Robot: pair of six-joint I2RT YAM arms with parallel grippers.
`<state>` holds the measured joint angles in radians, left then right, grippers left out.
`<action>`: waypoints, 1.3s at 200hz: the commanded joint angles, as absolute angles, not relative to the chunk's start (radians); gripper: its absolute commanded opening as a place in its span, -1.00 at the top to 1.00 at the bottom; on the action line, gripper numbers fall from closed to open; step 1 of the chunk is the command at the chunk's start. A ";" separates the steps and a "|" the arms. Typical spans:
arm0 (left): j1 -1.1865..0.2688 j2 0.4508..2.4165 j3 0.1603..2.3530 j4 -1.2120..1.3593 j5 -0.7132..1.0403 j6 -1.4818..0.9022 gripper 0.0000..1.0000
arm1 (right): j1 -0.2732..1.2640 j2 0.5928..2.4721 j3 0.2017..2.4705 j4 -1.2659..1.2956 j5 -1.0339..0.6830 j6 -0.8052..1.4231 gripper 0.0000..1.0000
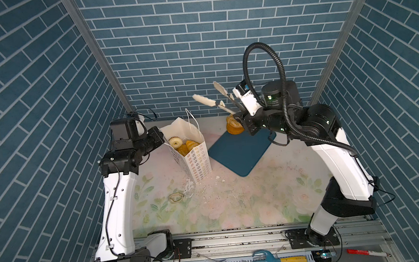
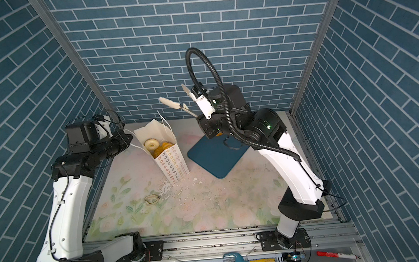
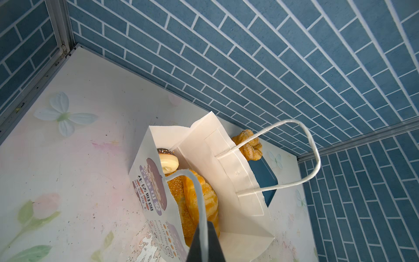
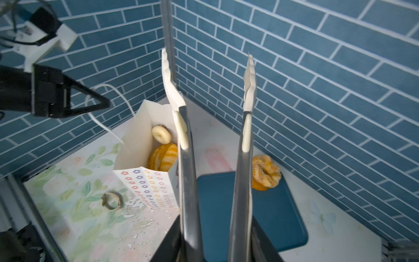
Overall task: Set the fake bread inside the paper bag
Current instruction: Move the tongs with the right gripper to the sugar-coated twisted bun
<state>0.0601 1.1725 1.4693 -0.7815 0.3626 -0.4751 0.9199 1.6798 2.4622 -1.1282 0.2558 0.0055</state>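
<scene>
Nearest, on the floral tabletop, a small band loop and scattered white flakes are noted; neither belongs to the task. Beyond these the paper bag is stood upright with its mouth open. The left pincer is seen closed tight on one cord handle, by which the mouth appears to be held wide. Several pieces of the fake bread are lodged inside, a pale ring uppermost. Just beside the bag a dark teal tray is laid, bare but for one sugar-dusted twisted pastry at its far corner, close to the back wall. Above that corner the right pincer is clamped on the handles of a pair of tongs, whose white tips are spread apart, raised and empty. The step in hand is judged to be the fetching of this pastry, the only piece seen outside the bag, so the task is taken as nearly done. For the next move the tongs would need to be lowered either side of the pastry and squeezed shut without its being pushed off the tray's edge. It would then be carried over the bag's mouth, clear of the upstanding far handle, and released.
</scene>
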 commanded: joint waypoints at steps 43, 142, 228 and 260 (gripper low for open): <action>0.055 1.181 1.495 -0.802 0.364 -0.457 1.00 | 0.593 1.654 2.245 -1.088 0.225 0.210 0.18; 0.055 1.173 1.476 -0.838 0.314 -0.442 1.00 | 0.381 1.993 2.267 -1.027 -0.029 0.339 0.16; 0.052 1.173 1.476 -0.853 0.282 -0.454 1.00 | 0.356 2.164 2.263 -0.979 -0.137 0.374 0.15; 0.042 1.183 1.480 -0.854 0.271 -0.456 1.00 | 0.354 2.182 2.221 -0.962 -0.155 0.380 0.17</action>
